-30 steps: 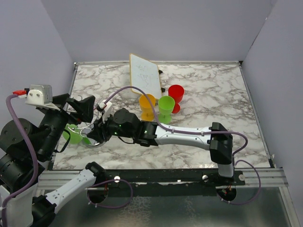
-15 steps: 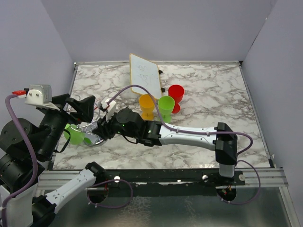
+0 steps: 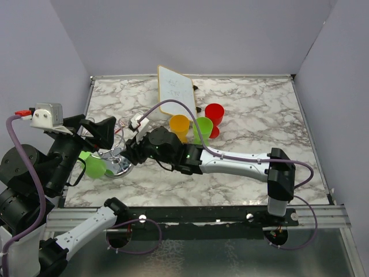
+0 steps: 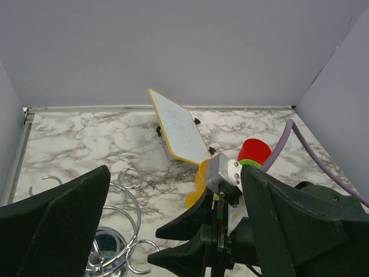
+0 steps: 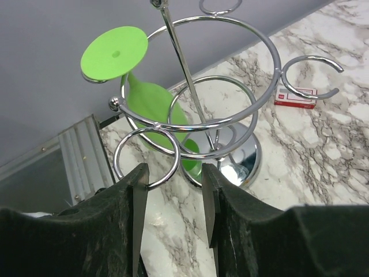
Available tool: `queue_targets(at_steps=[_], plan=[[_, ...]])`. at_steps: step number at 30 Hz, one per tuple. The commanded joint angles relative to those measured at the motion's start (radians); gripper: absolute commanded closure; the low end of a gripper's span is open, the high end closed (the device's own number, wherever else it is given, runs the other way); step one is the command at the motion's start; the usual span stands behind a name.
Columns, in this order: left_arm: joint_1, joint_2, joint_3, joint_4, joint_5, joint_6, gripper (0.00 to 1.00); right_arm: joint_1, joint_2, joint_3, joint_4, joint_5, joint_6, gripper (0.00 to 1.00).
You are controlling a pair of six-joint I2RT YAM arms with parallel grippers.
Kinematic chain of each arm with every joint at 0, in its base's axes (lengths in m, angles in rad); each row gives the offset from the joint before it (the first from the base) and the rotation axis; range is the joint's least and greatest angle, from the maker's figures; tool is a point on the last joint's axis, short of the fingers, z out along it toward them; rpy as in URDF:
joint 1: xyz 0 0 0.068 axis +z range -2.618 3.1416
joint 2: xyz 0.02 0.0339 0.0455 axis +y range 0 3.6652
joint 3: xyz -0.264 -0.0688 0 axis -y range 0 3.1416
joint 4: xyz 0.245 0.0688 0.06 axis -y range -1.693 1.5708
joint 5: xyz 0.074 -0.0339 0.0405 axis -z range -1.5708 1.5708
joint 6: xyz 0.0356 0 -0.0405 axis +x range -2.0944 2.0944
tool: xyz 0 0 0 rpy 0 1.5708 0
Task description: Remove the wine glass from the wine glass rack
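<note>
Glass point(image 3: 95, 167), green, hanging on the rack point(image 3: 119, 167) in the near-left part of the table point(image 3: 259, 109). Right tool point(image 3: 127, 152) just beside the rack on its right, left tool point(image 3: 102, 133) above it. Farther back: tilted white board point(image 3: 176, 92), then orange cup point(image 3: 179, 126), green cup point(image 3: 203, 128) and red cup point(image 3: 214, 113) in a cluster.

From the left wrist: left tool spread wide, gripping nothing; chrome wire loops below, right arm stretched in beneath.

From the right wrist: glass slung foot up, bowl down, slightly tilted, in a wire ring left of the stem. Right tool partly open (a wire ring of the rack between the fingers point(image 5: 138, 219)), tips level with the lowest ring, contact impossible to tell. Small red box point(image 5: 295, 97) on the table beyond.
</note>
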Motion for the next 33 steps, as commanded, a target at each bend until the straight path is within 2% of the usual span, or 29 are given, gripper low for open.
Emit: queue_targets(at_steps=[1,16,33], plan=[[-0.003,0.012,0.016,-0.006,0.003,-0.007,0.02,-0.03,-0.046,-0.022,-0.001,0.022,-0.038,0.57],[-0.003,0.027,0.012,-0.005,0.02,-0.025,0.02,-0.153,-0.068,-0.063,0.011,-0.127,-0.095,0.55],[-0.003,0.052,-0.042,0.0,0.038,-0.043,0.02,-0.29,-0.017,-0.027,0.017,-0.332,-0.141,0.52]])
